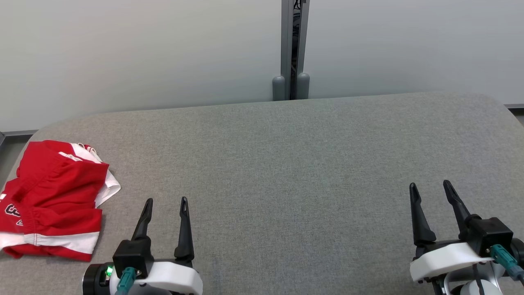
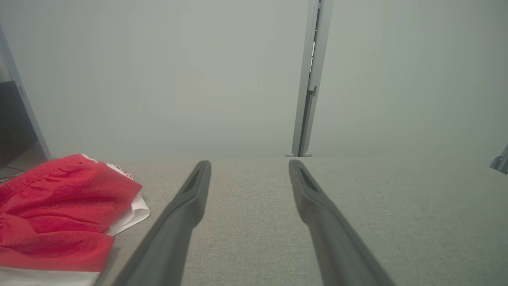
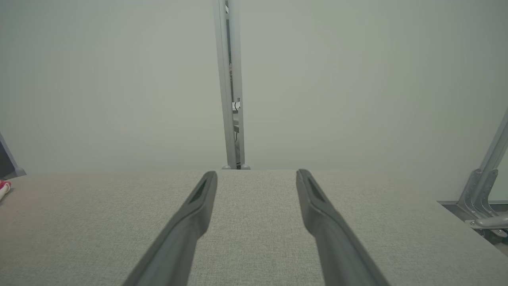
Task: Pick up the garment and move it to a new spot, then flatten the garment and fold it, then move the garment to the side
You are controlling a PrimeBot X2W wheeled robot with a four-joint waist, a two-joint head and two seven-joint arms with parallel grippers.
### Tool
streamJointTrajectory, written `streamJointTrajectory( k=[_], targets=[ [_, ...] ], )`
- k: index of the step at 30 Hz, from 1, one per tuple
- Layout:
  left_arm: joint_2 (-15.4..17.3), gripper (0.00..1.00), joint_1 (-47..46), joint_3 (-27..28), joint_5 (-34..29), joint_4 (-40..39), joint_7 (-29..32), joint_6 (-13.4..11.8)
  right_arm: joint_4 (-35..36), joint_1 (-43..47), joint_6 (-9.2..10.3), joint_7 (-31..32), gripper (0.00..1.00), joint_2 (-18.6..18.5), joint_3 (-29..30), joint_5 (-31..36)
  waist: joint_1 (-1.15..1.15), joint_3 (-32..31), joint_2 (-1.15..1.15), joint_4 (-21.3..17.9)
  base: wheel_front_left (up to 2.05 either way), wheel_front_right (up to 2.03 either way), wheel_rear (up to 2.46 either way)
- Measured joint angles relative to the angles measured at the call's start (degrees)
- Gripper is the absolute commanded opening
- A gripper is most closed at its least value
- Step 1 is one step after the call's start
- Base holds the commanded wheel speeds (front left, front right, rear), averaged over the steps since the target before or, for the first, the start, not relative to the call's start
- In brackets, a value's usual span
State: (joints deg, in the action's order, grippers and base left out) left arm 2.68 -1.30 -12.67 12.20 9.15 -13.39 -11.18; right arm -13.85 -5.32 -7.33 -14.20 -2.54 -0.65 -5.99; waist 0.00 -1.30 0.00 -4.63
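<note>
A red garment (image 1: 53, 200) with white trim lies folded at the left edge of the grey table (image 1: 286, 164). In the left wrist view the garment (image 2: 59, 214) sits low at the left, beside my fingers. My left gripper (image 1: 166, 201) stands open just right of the garment, apart from it, with nothing between its fingers. Over at the table's front right, my right gripper (image 1: 430, 185) is open and empty too. The left wrist view has the left gripper (image 2: 250, 163) spread over bare cloth; the right wrist view shows the right gripper (image 3: 257, 173) likewise, with a sliver of the garment (image 3: 4, 187) at its far left.
A pale wall runs behind the table, split by a grey post (image 1: 291, 53). The table's left edge is close beside the garment. A metal bracket (image 3: 482, 198) stands off the table's right end.
</note>
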Motion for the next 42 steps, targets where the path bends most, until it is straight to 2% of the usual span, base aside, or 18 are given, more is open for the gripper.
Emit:
streamJointTrajectory(
  k=[9,20,35,42],
  targets=[
    [0.07,1.0,0.91,-1.08,2.0,3.08,-1.31,2.07,-0.83,0.01,-0.01,-0.53,1.0,-0.04,0.19,2.07,0.0,-0.39,0.0,-0.07,0.0,0.0,0.0],
    [0.07,1.0,0.9,0.27,4.79,2.88,-1.77,2.8,-1.16,-0.08,-0.09,-0.64,1.0,-0.08,0.73,-0.14,0.0,-0.58,0.0,0.0,0.0,0.0,0.0],
    [0.07,1.0,0.92,0.26,4.94,3.25,-1.77,3.13,-1.42,-0.14,-0.09,-0.65,1.0,-0.08,0.71,-0.01,0.0,-1.06,0.0,0.53,0.0,0.0,0.0],
    [0.04,1.0,0.95,-0.21,4.92,3.49,-1.77,3.49,-1.37,0.07,-0.09,-0.65,1.0,-0.1,0.46,0.05,0.0,-1.04,0.0,2.04,0.0,0.0,0.0]
  ],
)
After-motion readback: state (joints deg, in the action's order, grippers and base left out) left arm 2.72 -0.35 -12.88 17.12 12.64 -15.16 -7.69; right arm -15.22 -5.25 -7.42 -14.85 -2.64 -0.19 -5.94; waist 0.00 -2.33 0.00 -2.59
